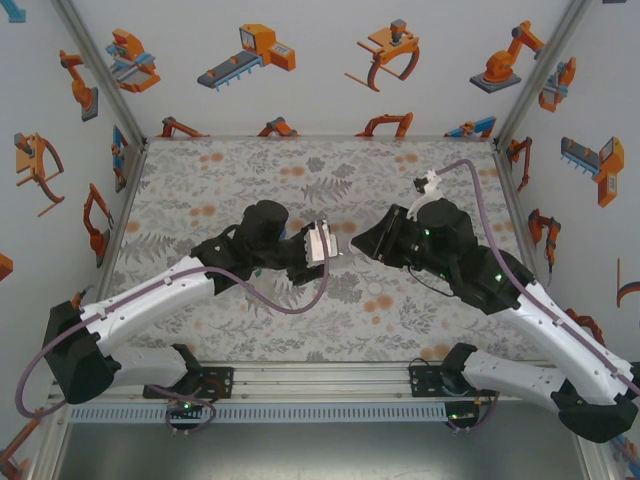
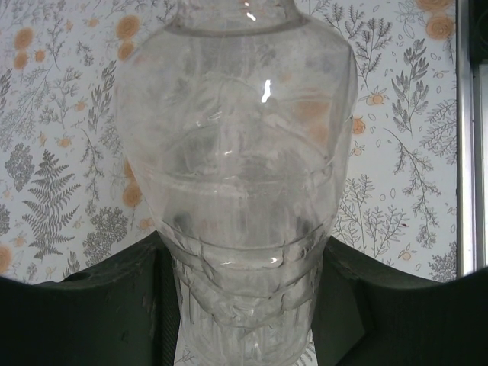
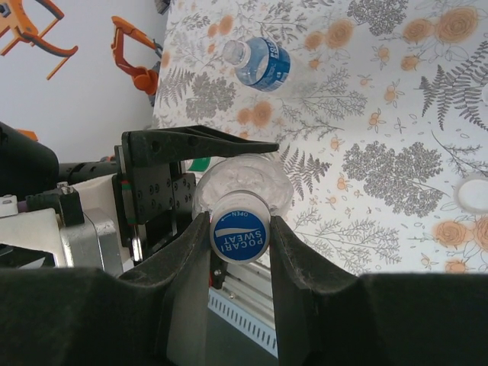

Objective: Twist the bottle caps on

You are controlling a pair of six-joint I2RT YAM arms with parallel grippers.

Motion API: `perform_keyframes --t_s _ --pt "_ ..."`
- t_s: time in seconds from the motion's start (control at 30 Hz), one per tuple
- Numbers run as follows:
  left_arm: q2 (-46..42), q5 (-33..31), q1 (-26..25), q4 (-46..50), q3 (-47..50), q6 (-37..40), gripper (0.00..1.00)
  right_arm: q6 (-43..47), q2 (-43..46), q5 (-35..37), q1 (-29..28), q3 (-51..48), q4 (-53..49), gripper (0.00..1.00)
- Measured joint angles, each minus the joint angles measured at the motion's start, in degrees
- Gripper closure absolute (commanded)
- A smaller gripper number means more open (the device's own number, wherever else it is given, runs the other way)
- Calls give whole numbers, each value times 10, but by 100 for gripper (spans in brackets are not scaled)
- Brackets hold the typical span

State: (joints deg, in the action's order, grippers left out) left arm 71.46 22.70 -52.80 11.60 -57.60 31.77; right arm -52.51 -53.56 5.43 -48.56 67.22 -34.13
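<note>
Two grippers are holding firm above the table: the left gripper is clasping the seemingly light, crushable bottle by its body, the right gripper pinching the small stiff cap by its rim at the mouth.

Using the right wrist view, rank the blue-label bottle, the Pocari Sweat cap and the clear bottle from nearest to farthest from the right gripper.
1. Pocari Sweat cap, between the fingers of the right gripper.
2. clear bottle, directly behind the cap.
3. blue-label bottle, lying far beyond, at the top of the view.
</note>
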Motion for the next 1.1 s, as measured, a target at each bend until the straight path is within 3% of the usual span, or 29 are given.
perform_keyframes --t_s 0.13,0.4,0.63,0.77,0.87,1.1 --pt "0 9 -2 4 -8 3 100 65 0 -9 0 1 9 48" --pt "-9 47 -4 51 -33 17 100 344 -1 -80 1 64 15 46" --pt "-33 97 -4 95 -33 33 100 607 1 -244 1 97 -6 47" --pt "-47 114 -4 115 -33 37 100 734 1 -333 1 100 -37 43" --pt "-53 120 -4 126 -33 38 100 788 1 -370 1 100 -47 40" --pt "-56 129 -4 135 -33 40 100 859 1 -424 1 90 -65 42"
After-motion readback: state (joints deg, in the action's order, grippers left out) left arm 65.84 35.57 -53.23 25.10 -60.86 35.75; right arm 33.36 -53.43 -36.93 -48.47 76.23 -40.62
